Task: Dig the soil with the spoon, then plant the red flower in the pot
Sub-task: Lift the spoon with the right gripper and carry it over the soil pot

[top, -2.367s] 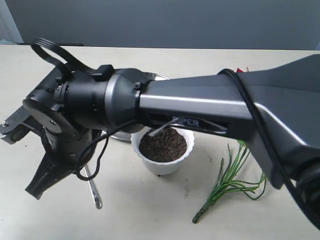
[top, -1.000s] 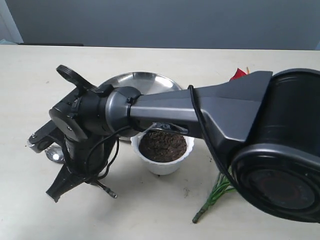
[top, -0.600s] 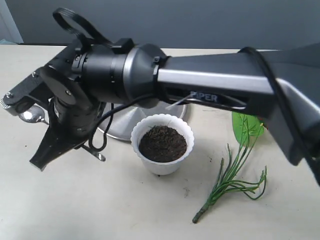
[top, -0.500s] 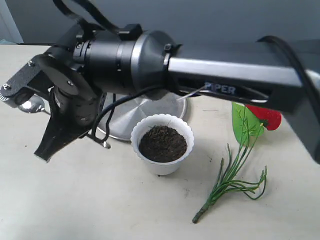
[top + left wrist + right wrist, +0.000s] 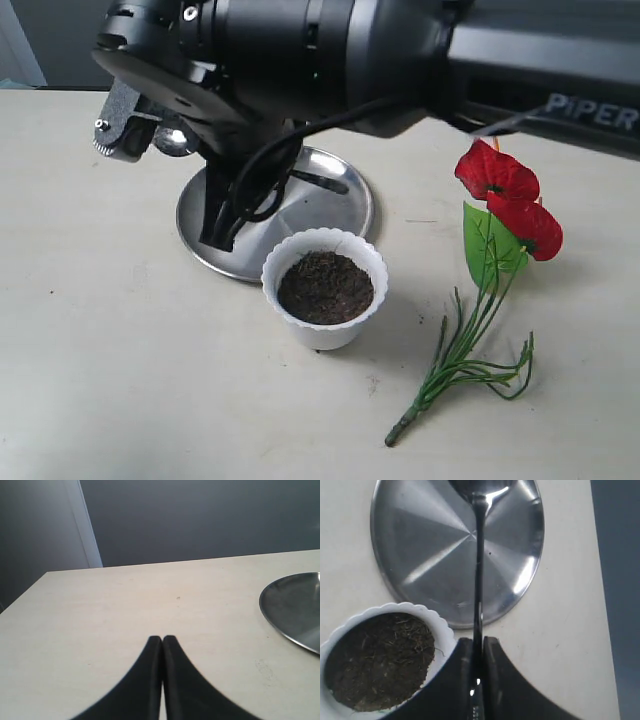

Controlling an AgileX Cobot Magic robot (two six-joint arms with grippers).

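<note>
Single items, apart from two blooms and two grippers.
One pot [image 5: 324, 335] at lower centre with one patch of soil [image 5: 325, 287]; one plate [image 5: 335, 205] above it; one spoon [image 5: 478, 555]; one flower [image 5: 490, 262] at right with two red blooms [image 5: 497, 175], one leaf [image 5: 478, 235] and one bundle of stems [image 5: 455, 368]; one left gripper [image 5: 162, 640], one right gripper [image 5: 478, 642]; one arm [image 5: 400, 40] across the top.

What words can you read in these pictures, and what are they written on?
"PIPER": white letters on the black right arm, exterior view.
No other writing shows: the pot, plate, spoon and red flower are plain.
</note>
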